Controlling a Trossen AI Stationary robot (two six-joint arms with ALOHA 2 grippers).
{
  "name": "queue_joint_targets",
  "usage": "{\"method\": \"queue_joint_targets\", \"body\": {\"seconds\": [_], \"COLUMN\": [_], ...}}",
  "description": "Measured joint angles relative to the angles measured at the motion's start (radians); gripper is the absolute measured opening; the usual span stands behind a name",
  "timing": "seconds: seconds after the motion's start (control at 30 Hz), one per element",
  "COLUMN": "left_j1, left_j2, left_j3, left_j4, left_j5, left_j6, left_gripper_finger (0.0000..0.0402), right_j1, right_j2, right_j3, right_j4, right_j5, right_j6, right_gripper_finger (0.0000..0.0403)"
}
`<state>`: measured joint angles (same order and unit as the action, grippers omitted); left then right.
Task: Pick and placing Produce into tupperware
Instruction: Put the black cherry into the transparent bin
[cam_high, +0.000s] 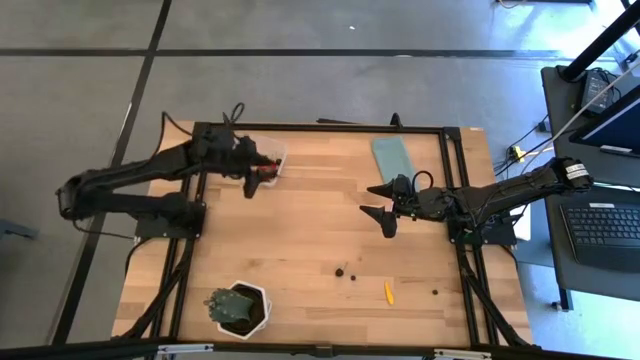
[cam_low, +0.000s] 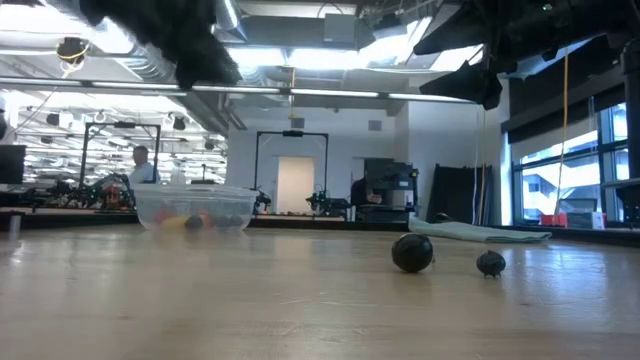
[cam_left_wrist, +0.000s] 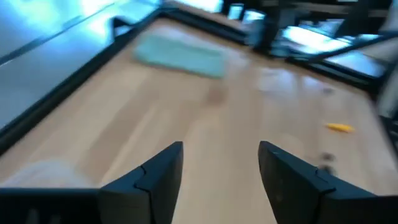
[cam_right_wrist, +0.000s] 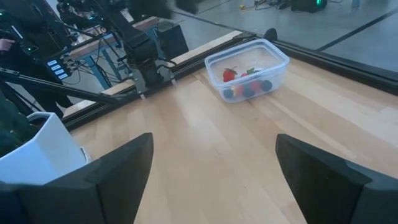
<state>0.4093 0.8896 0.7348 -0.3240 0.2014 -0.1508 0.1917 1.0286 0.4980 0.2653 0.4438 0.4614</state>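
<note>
Loose produce could be knocked away across the desk (cam_high: 300, 230)

Left hand (cam_high: 262, 172) is seen open above the tub (cam_right_wrist: 247, 68); right hand (cam_high: 383, 205) is open, and round pieces (cam_low: 412, 253) roll if nudged.

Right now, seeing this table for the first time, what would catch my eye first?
Probably the clear tub at the table's far-left corner, with red, blue and yellow toy pieces inside and the left claw open by it. Then the right claw, wide open over mid-table, and the potted plant at the near edge.
</note>
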Motion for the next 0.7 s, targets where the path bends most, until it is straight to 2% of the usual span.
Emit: {"method": "queue_joint_targets", "body": {"seconds": [0.17, 0.37, 0.7], "left_j1": [-0.164, -0.327, -0.459], "left_j2": [0.042, 0.171, 0.455], "left_j3": [0.034, 0.034, 0.034], "left_j4": [0.013, 0.166, 0.431], "left_j5": [-0.02, -0.023, -0.045], "left_j6": [0.021, 0.03, 0.031], "left_gripper_finger": [0.0234, 0.0275, 0.0276], "right_j1": [0.0, 0.0, 0.0], "right_j2": [0.0, 0.0, 0.0], "right_j3": [0.0, 0.0, 0.0], "right_j4": [0.0, -0.001, -0.002], "right_j5": [0.0, 0.0, 0.0], "right_j6": [-0.026, -0.028, -0.026], "right_gripper_finger": [0.0339, 0.0339, 0.0339]}}
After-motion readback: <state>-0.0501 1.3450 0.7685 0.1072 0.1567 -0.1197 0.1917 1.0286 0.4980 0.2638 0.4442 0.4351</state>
